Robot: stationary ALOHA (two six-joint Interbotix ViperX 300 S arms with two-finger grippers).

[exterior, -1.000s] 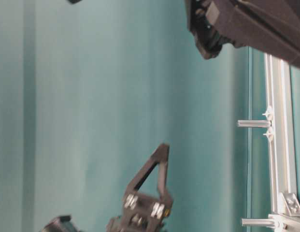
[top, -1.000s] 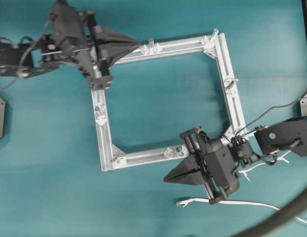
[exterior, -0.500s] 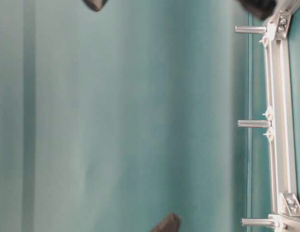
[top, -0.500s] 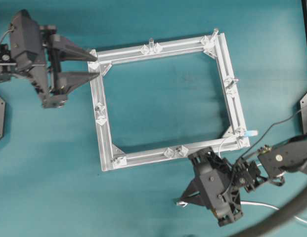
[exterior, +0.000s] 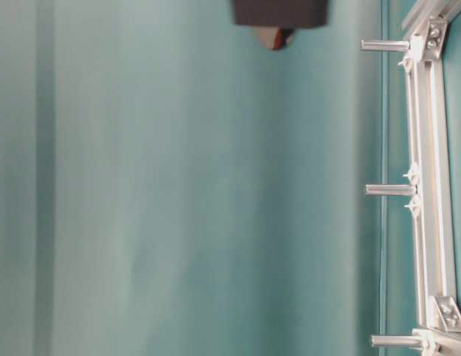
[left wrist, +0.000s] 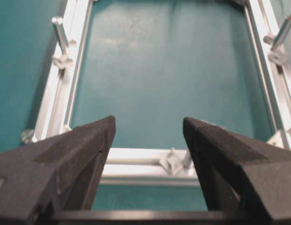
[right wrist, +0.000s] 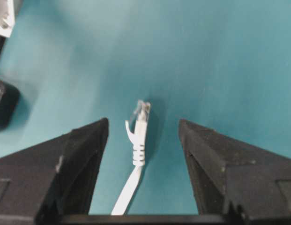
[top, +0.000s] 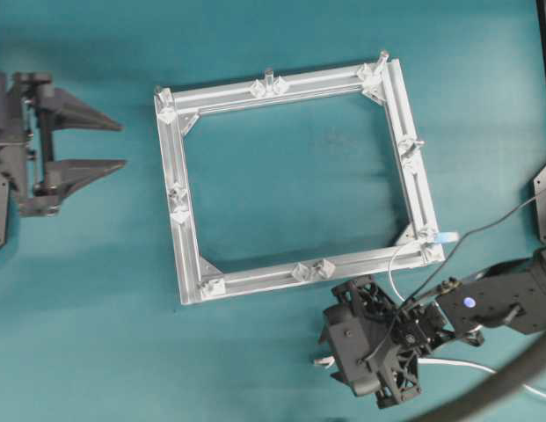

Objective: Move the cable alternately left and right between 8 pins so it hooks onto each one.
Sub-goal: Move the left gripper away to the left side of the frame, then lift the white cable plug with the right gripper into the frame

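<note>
The overhead camera looks straight down on the whole frame (top: 290,180), while the table-level view sits low and close, turned sideways, catching one frame rail. The left wrist camera faces across the frame; the right wrist camera looks closely down at the table (right wrist: 220,56).

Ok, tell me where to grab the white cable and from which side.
Grip the cable on the flat cord just behind its ribbed boot and clear plug. It lies flat on the table, plug end free, between the open fingers of the right hand, so probably best to come straight down from above, fingers either side of the cord.
</note>
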